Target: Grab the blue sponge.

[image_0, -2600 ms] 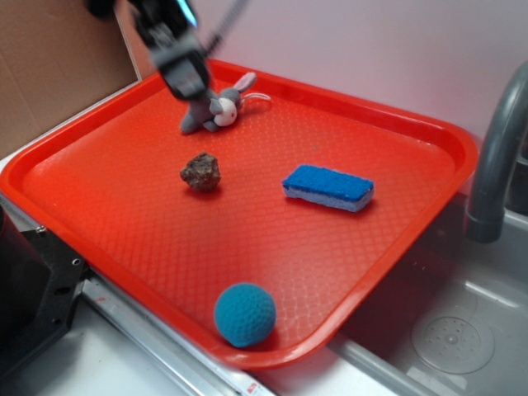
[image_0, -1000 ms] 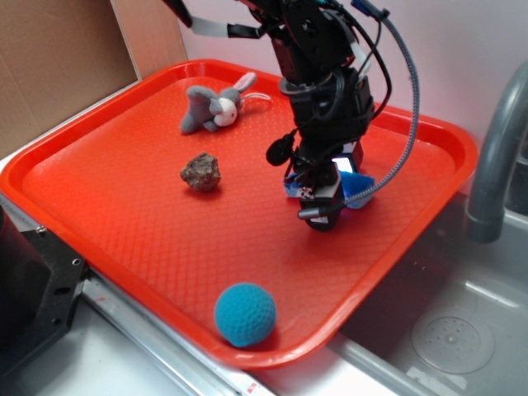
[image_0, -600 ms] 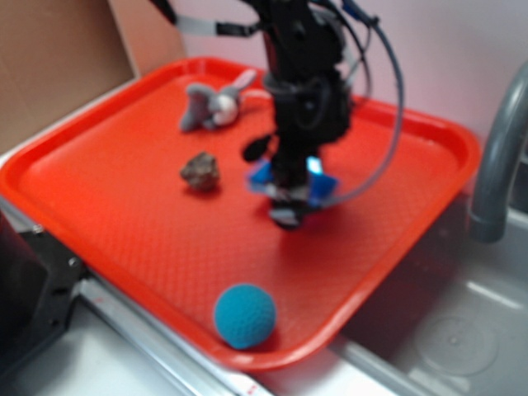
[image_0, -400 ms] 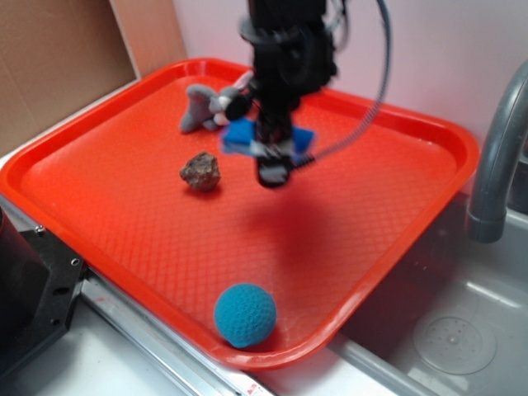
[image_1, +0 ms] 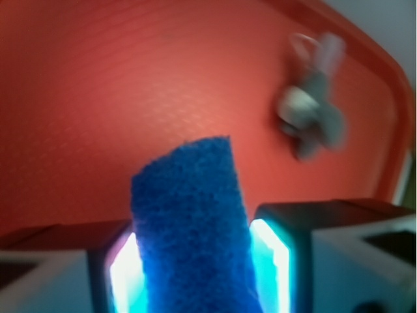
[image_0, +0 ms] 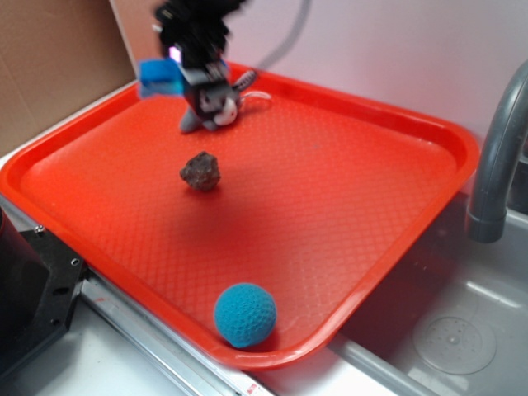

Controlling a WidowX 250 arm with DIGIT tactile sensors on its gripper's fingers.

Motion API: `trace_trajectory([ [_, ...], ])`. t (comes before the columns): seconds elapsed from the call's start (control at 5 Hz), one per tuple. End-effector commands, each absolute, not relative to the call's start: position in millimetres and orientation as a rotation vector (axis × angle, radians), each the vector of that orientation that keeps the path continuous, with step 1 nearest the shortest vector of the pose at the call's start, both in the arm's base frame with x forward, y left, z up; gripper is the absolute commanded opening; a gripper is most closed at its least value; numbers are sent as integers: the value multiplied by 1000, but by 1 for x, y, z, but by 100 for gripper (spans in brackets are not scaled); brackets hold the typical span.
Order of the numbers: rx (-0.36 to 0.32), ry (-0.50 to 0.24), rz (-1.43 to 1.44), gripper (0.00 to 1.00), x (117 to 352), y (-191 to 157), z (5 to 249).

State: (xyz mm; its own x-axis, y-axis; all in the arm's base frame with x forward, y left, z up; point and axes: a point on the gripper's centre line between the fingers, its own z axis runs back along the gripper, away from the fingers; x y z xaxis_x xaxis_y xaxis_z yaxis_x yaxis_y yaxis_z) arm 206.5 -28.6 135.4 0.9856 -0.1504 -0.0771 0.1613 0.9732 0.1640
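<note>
Blue sponge between glowing fingers, visible from both views.

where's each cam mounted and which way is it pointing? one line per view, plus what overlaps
Exterior: fixed above the tray's near corner, looking down and across the red tray toward the wall; shows the gripper raised at the far left, holding the blue sponge.
Wrist: on the arm just behind the fingers, looking down past them at the tray; shows both fingers pinching the blue sponge.
Shared: the sponge, the tray surface and the grey plush bunny, blurred in the wrist view.
</note>
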Motion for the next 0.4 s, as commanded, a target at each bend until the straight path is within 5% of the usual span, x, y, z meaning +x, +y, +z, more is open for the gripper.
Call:
trace_trajectory([
  [0.0, 84, 35, 231, 0, 186, -33, 147],
  [0.2, 21, 51, 246, 47, 189, -24, 149],
])
